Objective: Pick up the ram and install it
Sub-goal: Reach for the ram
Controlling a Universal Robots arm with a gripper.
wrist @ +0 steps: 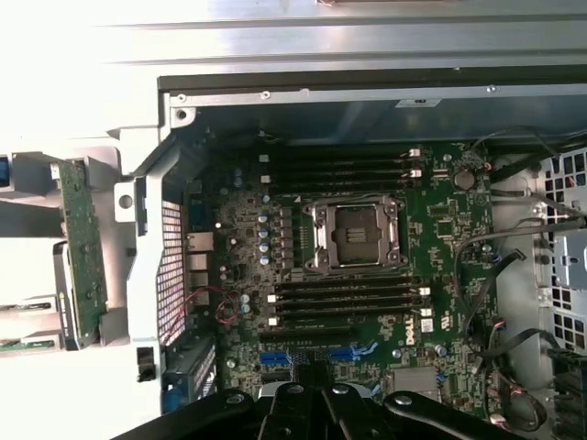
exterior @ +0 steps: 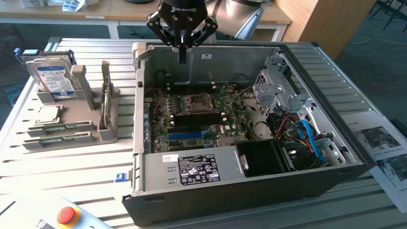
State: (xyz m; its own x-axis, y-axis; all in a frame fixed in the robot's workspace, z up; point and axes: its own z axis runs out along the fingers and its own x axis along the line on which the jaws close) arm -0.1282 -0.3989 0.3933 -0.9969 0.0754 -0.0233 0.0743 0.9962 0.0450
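My pincer is fully closed, its fingertips pressed together with nothing between them. It hangs over the open computer case, above the motherboard. In the wrist view, my closed pincer shows as dark fingers over the board's near edge.

The ram is well apart from me. It stands on its long edge in the grey holder on the bench, on the exterior view's left of the case. A second stick like it stands just beside it on the near side. The square silver processor chip sits just beyond them in the same holder. A hard drive stands upright at the holder's far end, and a green board stands on edge nearer the case.

On the motherboard, the processor socket sits in the middle. There are black memory slots on its far side and more on its near side, with no sticks in any of them. A blue slot lies nearer still. The labelled power supply fills the near end of the case. A red stop button sits on the near left of the bench.
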